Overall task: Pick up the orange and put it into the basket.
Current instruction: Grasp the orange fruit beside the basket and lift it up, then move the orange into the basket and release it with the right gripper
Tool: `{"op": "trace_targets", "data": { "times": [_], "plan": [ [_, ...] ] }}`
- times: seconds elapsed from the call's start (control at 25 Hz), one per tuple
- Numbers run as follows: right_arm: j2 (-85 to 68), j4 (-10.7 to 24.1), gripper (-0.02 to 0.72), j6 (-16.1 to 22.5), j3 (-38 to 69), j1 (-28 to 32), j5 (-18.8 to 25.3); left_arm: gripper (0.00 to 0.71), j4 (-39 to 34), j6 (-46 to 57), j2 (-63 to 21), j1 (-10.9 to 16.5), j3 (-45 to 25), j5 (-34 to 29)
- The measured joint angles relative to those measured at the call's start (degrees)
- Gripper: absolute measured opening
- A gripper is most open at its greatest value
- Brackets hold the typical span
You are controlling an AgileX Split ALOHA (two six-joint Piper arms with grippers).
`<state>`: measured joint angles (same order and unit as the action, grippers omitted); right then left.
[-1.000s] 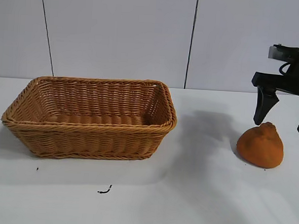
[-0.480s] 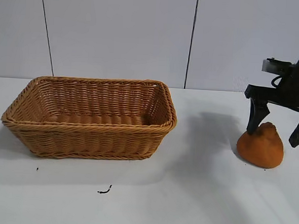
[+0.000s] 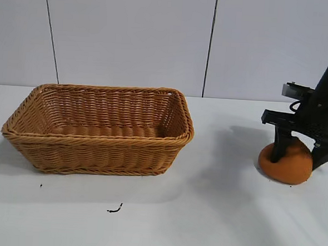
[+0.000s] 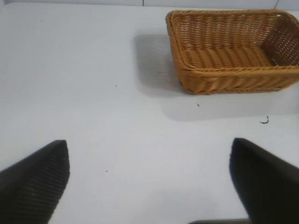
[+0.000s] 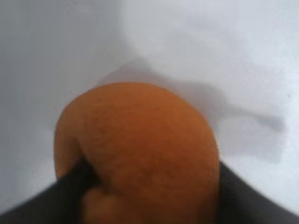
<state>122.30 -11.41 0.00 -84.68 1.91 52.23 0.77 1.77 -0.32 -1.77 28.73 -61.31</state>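
Observation:
The orange (image 3: pixel 286 169) lies on the white table at the right, well apart from the basket (image 3: pixel 99 139), a tan wicker basket at the left with nothing in it. My right gripper (image 3: pixel 299 163) is down over the orange, its black fingers (image 3: pixel 277 149) open, one on each side of the fruit near the table. In the right wrist view the orange (image 5: pixel 140 140) fills the space between the fingers of the right gripper (image 5: pixel 145 207). My left gripper (image 4: pixel 149 154) is open and empty above bare table, with the basket (image 4: pixel 233 70) farther off; it is out of the exterior view.
A small black mark (image 3: pixel 114 210) is on the table in front of the basket. A panelled white wall stands behind the table. Bare table lies between the basket and the orange.
My right gripper has come down from just above the orange until its fingers straddle it. The orange, the basket and the left arm have not moved.

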Motion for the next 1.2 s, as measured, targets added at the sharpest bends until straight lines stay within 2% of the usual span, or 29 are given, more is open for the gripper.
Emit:
{"op": "trace_targets", "data": {
  "times": [0.52, 0.6, 0.88, 1.2],
  "plan": [
    [-5.81, 0.90, 0.055, 0.00, -20.42, -0.36, 12.84, 0.666, 0.00, 0.00, 0.00, 0.00, 0.00, 0.00],
    [-5.81, 1.19, 0.055, 0.00, -22.35, -1.63, 13.43, 0.666, 0.00, 0.00, 0.00, 0.00, 0.00, 0.00],
    [-5.75, 1.09, 0.055, 1.78, -23.62, -11.09, 12.00, 0.666, 0.00, 0.00, 0.00, 0.00, 0.00, 0.00],
    [-4.26, 1.03, 0.055, 4.76, -23.62, -24.69, 3.65, 0.666, 0.00, 0.00, 0.00, 0.00, 0.00, 0.00]
  ]
}}
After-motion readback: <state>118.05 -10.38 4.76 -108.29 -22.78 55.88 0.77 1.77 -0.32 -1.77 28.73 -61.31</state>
